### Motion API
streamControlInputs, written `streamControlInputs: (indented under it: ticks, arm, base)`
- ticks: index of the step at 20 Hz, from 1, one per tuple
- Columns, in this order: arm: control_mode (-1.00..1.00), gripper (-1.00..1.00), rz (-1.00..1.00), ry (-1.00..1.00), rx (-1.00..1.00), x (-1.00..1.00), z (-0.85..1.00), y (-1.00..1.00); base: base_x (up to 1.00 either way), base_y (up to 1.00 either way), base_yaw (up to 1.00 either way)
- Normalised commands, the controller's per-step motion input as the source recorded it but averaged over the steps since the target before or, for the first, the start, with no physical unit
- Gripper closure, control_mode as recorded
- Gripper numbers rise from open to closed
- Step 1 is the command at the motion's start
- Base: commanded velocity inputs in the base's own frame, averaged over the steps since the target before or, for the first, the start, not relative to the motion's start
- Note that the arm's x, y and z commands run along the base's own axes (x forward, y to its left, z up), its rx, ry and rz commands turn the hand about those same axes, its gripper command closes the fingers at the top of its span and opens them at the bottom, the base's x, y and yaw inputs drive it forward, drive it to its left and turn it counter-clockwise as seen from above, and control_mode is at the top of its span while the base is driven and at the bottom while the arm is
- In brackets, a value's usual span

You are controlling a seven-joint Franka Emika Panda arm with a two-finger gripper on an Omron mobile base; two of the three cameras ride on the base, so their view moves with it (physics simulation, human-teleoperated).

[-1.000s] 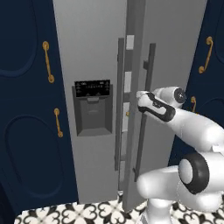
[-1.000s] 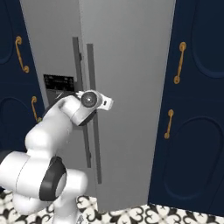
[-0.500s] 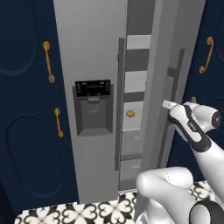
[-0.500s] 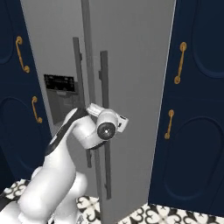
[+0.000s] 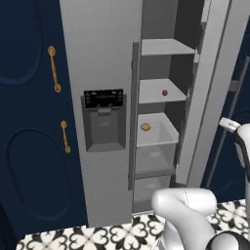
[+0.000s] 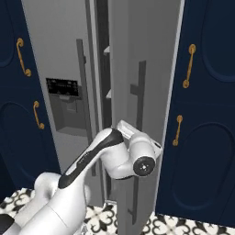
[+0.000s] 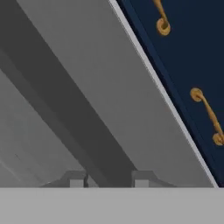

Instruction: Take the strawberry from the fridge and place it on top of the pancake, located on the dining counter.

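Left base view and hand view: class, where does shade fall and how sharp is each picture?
Left base view: tiny red strawberry crisp on a lit grey shelf, the tall light-grey fridge interior darker above. Hand view: soft-edged, with a dark handle band.

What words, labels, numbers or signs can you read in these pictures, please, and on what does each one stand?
None can be read.
The dark dispenser panel on the fridge carries rows of small pale marks, too small and blurred to read in either base view.
The navy cabinets bear no writing.
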Motion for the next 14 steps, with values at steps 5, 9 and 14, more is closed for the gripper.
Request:
streamControlInputs:
  ticks: [5, 9, 14]
  arm:
    - [-1.0, 1.0, 0.0, 0.0, 0.17, -0.06, -0.42, -1.0]
    - [-1.0, 1.0, 0.0, 0.0, 0.18, 0.0, -0.43, -1.0]
    - [-1.0, 1.0, -0.1, 0.04, 0.18, -0.53, 0.31, -0.93]
  base:
    - [0.0, 0.0, 0.0]
    - [0.0, 0.0, 0.0]
    - [0.0, 0.0, 0.0]
